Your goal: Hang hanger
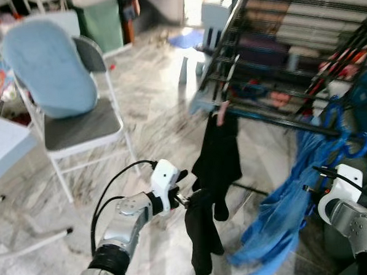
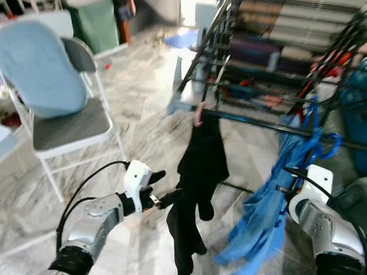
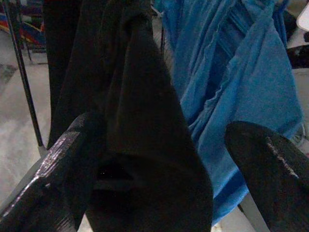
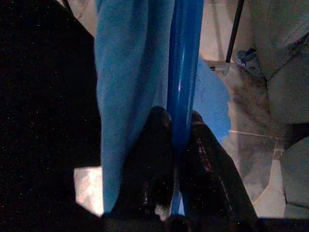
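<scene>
Two grippers busy | right gripper [image 4: 179, 130] pinches our stiff, slick blue hanger [image 4: 183, 72] | left gripper [image 3: 154, 159] spread around limp black garment [image 1: 213, 167] | we grip the hanger's straight bar

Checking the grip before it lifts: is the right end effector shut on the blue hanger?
Shut. The right end effector has both black fingers pressed against the blue plastic hanger.

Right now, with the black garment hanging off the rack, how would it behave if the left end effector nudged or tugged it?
Probably floppy: the black garment drapes in loose folds from the drying rack. It likely swings rather than resists, as it hangs freely. In the left wrist view the left end effector stands open around the cloth, which would probably bunch when squeezed.
</scene>
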{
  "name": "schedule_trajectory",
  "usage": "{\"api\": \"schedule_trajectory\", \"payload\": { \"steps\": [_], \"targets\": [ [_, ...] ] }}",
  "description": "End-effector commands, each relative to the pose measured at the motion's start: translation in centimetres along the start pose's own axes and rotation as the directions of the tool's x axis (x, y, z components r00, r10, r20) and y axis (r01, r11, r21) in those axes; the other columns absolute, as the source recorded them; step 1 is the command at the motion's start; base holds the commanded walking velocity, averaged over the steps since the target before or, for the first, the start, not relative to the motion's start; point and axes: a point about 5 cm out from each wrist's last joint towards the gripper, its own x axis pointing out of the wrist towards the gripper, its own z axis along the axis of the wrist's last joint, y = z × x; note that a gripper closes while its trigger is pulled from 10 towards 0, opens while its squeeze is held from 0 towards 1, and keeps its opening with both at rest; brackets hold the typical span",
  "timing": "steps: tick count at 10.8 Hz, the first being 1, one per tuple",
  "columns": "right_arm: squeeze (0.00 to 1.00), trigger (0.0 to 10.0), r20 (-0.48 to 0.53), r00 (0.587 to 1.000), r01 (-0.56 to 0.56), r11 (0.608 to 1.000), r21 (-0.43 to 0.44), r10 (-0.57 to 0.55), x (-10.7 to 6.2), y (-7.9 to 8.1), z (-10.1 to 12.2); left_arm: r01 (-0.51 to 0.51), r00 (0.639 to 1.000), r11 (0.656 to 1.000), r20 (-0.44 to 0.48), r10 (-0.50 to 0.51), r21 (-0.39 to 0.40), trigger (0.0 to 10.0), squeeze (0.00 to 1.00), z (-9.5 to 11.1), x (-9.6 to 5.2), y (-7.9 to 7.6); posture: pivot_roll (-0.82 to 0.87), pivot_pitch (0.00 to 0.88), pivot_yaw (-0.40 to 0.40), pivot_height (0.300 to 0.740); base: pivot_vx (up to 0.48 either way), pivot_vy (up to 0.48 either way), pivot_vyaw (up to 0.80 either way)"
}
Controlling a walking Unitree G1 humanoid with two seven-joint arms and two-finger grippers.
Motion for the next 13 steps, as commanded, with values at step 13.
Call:
{"api": "schedule_trajectory", "payload": {
  "steps": [13],
  "targets": [
    [0.00,10.0,-0.057,0.998,0.021,0.997,0.073,-0.017,-0.1,-0.1,-2.4,0.079,0.997,0.997,0.006,-0.079,0.021,10.0,0.00,-0.1,0.1,-0.8,0.05,0.000,-0.060,0.740,0.237,0.000,-0.15]
  ]
}}
